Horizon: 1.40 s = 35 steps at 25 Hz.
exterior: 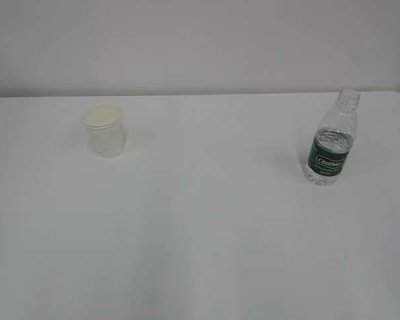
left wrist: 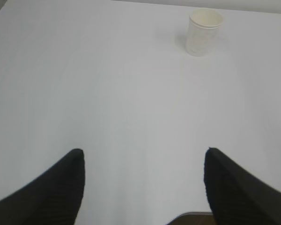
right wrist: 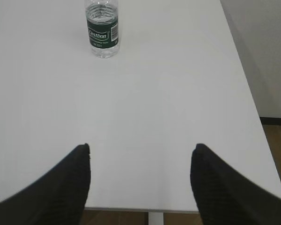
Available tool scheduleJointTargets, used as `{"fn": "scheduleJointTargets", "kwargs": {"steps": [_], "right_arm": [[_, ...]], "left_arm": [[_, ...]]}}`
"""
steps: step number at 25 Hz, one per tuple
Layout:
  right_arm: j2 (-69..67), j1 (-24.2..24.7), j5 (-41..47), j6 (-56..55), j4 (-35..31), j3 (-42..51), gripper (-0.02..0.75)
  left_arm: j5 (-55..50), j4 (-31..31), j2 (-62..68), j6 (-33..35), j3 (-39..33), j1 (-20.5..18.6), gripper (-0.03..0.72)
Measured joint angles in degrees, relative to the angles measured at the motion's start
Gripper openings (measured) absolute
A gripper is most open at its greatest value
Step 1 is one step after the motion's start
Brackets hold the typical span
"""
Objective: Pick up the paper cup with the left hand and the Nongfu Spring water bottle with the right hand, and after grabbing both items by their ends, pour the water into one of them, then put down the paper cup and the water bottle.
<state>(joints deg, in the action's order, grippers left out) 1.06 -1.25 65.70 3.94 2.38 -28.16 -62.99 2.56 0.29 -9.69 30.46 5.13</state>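
White desk [exterior: 200,233], pale wall behind.

Left side: paper cup [exterior: 105,130] upright on the desk, white, rolled rim, cream-yellow inside. No print legible on it. In the left wrist view the cup [left wrist: 203,32] stands far ahead and off to the right of the left tool [left wrist: 143,164], well apart from it. That tool's two black fingers [left wrist: 61,187] are spread wide with only bare desk between them; it holds nothing.

Right side: water bottle [exterior: 332,140] upright near the desk's right edge, clear ribbed plastic, no cap on the narrow neck. Dark green label band with white lettering; reads roughly "Cestbon" in the right wrist view, with a white barcode panel on the label's right end. Smaller print too fine to read. Water [exterior: 333,137] level sits just above the label. In the right wrist view the bottle [right wrist: 102,29] is far ahead and left of centre of the right tool [right wrist: 140,161], well apart. Right tool's black fingers [right wrist: 65,187] also stand wide apart, empty, over the desk's near edge; brown floor shows below.

Cup and bottle well apart from each other.
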Motion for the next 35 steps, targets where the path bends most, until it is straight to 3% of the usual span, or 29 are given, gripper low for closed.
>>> {"fn": "scheduleJointTargets", "kwargs": {"steps": [13, 24, 35], "right_arm": [[0.0, 0.0, -0.3, 0.0, 0.0, -0.1, 0.514], [-0.5, 0.0, -1.4, 0.0, 0.0, -0.6, 0.515], [-9.7, 0.0, -25.1, 0.2, -0.6, -1.4, 0.514]], "left_arm": [[2.1, -3.2, 1.5, 0.0, 0.6, 0.0, 0.538], [30.4, -3.9, 20.6, 3.9, 4.4, 0.0, 0.515], [49.0, -3.9, 36.5, 4.2, 4.4, 0.0, 0.515]]}}
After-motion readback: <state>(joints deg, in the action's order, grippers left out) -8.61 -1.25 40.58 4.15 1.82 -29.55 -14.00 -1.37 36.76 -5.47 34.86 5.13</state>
